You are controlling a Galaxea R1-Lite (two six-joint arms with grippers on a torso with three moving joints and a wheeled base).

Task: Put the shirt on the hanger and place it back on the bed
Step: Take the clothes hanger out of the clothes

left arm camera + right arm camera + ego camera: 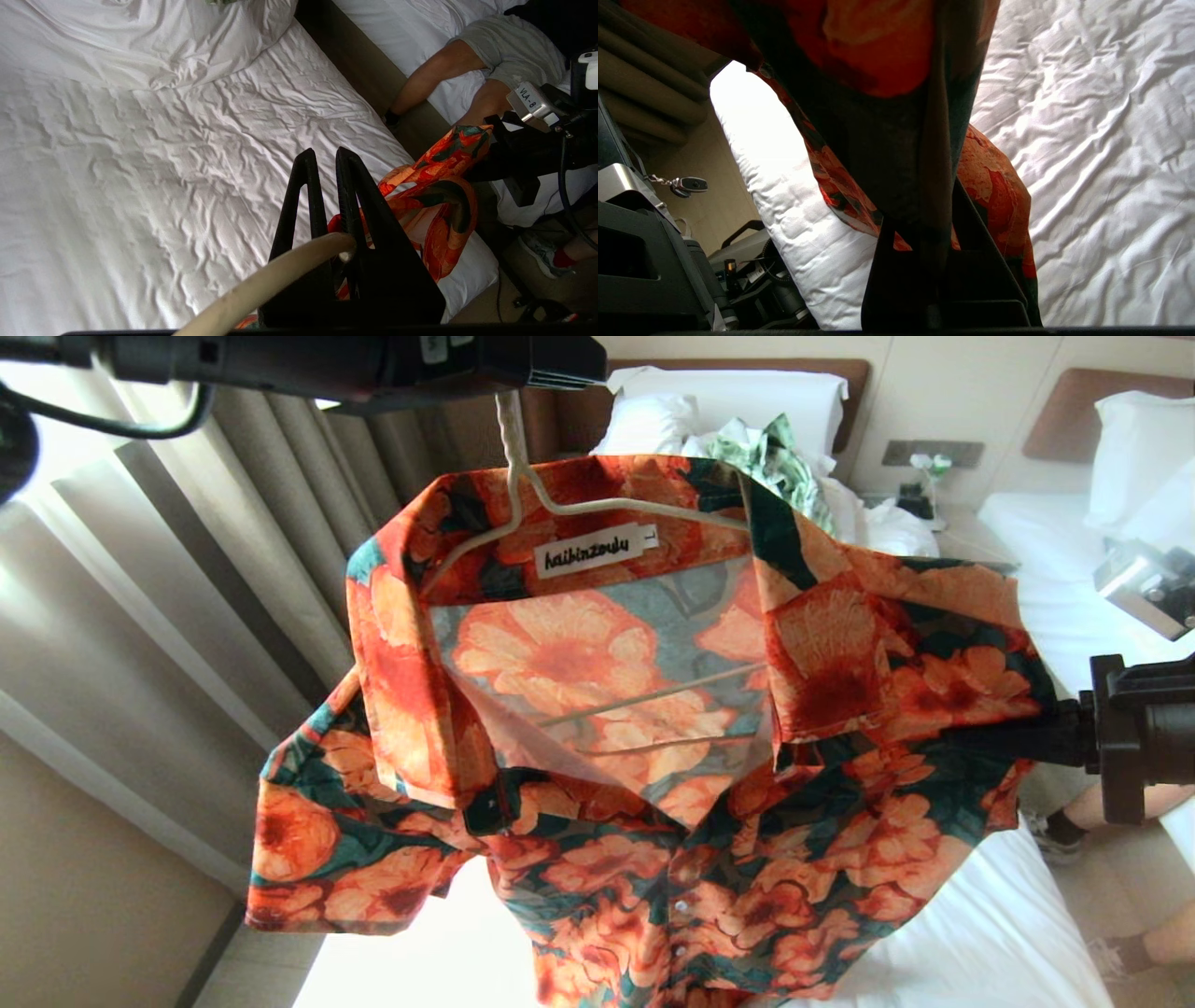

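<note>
Head view: left gripper [509,387] fingers clamp hanger [523,490] hook; right gripper [990,733] fingers pinch shirt [653,756] sleeve above bed [980,933]

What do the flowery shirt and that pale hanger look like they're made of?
The shirt looks like thin, soft woven cloth, perhaps rayon or light cotton: it drapes in loose folds and light glows through the back panel. The hanger looks like wire in a matte cream coating, maybe plastic; its hook appears twisted or ribbed where the left tool grips it.
</note>
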